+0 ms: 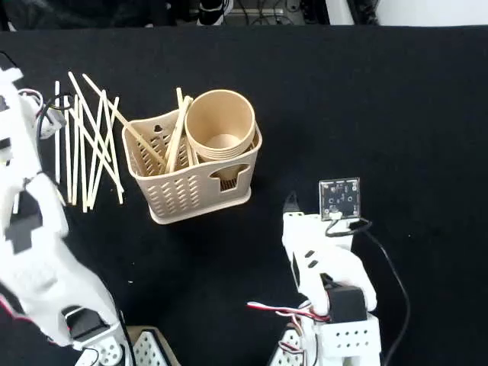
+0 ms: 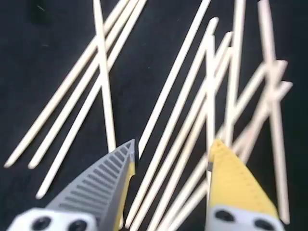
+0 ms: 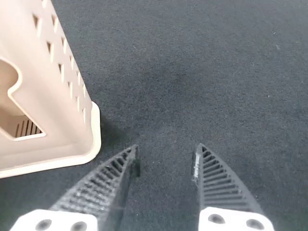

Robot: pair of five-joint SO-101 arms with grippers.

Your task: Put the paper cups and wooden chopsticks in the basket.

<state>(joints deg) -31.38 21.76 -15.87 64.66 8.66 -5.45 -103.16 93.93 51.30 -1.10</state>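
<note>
I've got the table (image 1: 366, 99) covered in black. Past the table's far edge there's a tangle of cables (image 1: 267, 11). Beyond the table's far right corner is a white surface (image 1: 435, 11).

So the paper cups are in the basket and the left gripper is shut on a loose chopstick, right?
Not quite: the left wrist view shows the left gripper open over the loose wooden chopsticks, gripping none. The paper cups are in the basket.
</note>
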